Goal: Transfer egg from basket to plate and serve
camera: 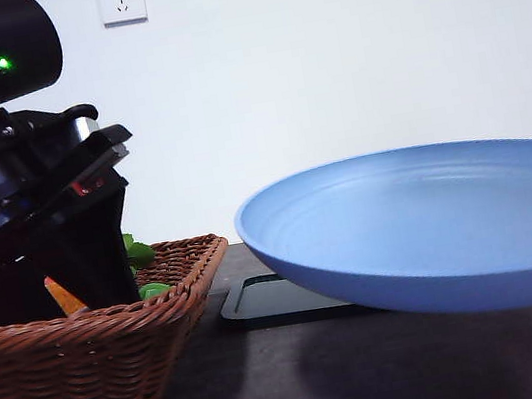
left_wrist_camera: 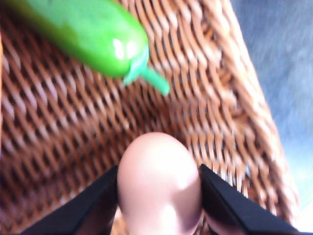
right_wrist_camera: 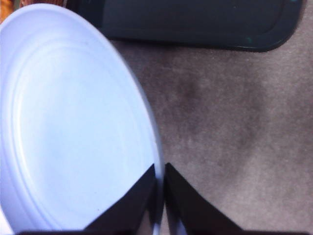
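While gripped: one egg [left_wrist_camera: 159, 183], one plate [camera: 422, 225].

Plain white wall [camera: 345, 55] with a white power socket [camera: 121, 0], above a dark grey tabletop [camera: 276, 390].

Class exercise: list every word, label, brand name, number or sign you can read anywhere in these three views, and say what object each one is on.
None can be read.
The plate, basket, egg and black tray carry no print.
The wall socket shows only its slots, no lettering.
The left arm's casing has a green light and a small red mark, too small to read.
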